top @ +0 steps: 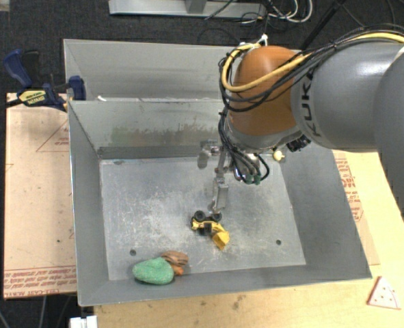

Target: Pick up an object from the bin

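Observation:
My gripper (215,214) reaches down into the middle of the bin, its thin fingers ending right at a small yellow and black toy vehicle (212,229) on the floor. The fingertips touch or stand just over the toy's black top end, and the yellow part sticks out toward the front right. Near the front left of the bin lies a green rounded lump (153,272) with a small brown thing (177,260) against its right side, well away from the gripper.
The orange dome and cables on the wrist hang above the bin's back right. The bin's sloped walls rise on all sides of the floor.

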Available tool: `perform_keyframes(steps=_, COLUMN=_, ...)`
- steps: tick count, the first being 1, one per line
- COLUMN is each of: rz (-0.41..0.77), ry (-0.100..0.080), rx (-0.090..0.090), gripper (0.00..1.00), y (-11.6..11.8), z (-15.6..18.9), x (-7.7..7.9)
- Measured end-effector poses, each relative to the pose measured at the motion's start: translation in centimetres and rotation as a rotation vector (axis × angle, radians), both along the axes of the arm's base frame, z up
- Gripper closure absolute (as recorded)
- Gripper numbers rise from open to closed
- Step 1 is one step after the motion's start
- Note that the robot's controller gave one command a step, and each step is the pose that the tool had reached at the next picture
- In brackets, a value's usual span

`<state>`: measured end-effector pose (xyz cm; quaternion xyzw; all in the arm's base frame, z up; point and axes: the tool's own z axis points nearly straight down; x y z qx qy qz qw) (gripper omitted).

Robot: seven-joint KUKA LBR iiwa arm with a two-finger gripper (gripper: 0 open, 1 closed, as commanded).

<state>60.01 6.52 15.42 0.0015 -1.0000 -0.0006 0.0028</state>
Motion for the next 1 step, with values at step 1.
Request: perform_keyframes(steps=1, rz=-0.001, ry=-0.007, rx=0.0, gripper=0.0, y=-0.03, z=0.49, x=0.13)
